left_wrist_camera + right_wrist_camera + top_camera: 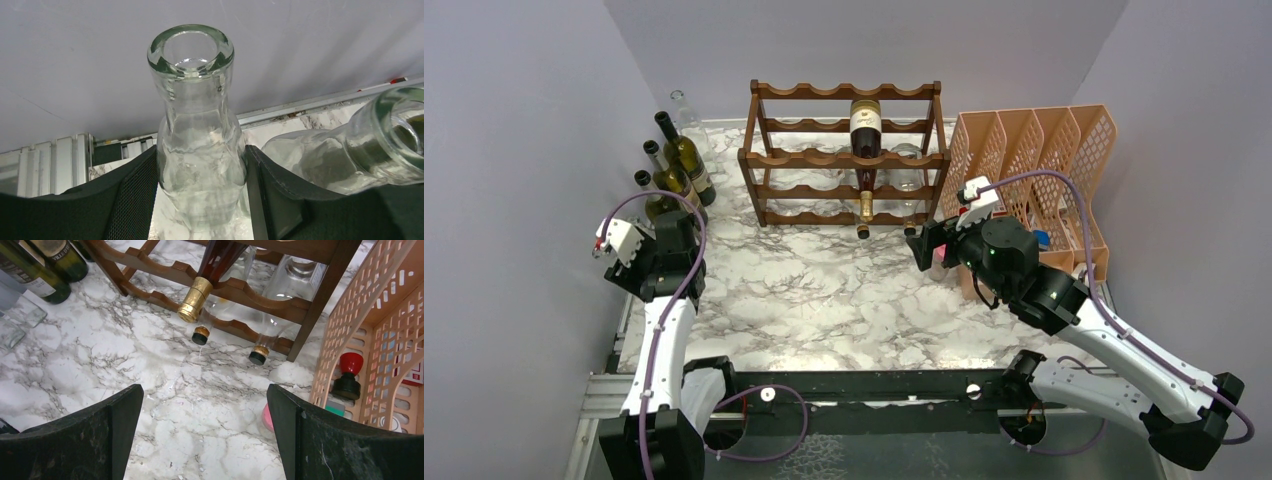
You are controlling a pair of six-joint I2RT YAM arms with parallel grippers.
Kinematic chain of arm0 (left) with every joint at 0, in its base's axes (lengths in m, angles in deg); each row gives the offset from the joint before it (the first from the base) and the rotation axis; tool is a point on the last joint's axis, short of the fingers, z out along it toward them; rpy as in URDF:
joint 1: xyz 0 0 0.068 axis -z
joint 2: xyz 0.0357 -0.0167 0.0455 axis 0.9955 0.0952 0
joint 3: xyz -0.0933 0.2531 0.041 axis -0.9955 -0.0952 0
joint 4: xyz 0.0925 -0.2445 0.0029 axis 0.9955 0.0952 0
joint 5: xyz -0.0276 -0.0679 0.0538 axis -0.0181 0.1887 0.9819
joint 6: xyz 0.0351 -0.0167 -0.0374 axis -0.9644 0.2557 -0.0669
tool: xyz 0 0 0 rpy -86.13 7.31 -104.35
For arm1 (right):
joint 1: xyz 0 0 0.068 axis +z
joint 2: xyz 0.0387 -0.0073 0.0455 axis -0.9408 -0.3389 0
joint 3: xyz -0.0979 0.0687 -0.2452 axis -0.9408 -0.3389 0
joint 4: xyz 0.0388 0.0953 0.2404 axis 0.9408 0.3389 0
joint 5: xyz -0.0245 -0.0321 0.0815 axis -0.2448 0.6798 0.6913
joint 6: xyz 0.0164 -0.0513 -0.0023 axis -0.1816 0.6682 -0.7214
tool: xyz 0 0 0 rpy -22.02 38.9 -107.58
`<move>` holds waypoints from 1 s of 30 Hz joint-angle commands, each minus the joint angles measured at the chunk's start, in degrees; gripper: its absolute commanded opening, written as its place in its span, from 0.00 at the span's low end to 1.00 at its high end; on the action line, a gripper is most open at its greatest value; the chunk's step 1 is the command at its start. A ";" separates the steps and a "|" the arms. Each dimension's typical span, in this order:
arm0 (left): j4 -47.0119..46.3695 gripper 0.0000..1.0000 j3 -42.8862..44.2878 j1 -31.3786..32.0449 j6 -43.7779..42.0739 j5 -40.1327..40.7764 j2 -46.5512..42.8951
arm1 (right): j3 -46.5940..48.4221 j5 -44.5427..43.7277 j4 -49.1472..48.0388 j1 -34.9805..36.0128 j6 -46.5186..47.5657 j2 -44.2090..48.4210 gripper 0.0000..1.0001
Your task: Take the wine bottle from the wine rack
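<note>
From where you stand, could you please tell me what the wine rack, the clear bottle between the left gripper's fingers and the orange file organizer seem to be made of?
Wine rack: apparently stained wood, dark reddish-brown with a soft sheen.
Clear bottle: glass, fully see-through with bright glints at the thick rim.
File organizer: probably plastic, matte orange moulded mesh walls.

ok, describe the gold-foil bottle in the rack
The wine bottle is dark glass with a pale label and gold foil on the neck. It lies in the wine rack's third slot from the left, neck toward the arms, poking past the front rail. Clear bottles lie below and beside it. The right end effector hangs open, short of it.
</note>
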 commanded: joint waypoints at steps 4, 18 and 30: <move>-0.38 0.59 -0.06 -0.35 -2.91 -4.98 -1.29 | -0.30 1.09 -1.65 0.07 -0.14 0.32 0.96; -0.41 0.67 0.28 -0.33 -4.87 -6.70 -1.68 | -0.63 1.44 -1.94 0.07 -0.26 0.74 0.96; -0.20 0.71 0.47 -0.30 -6.97 -7.71 -3.15 | -0.70 2.63 -2.35 0.07 -0.36 0.52 0.96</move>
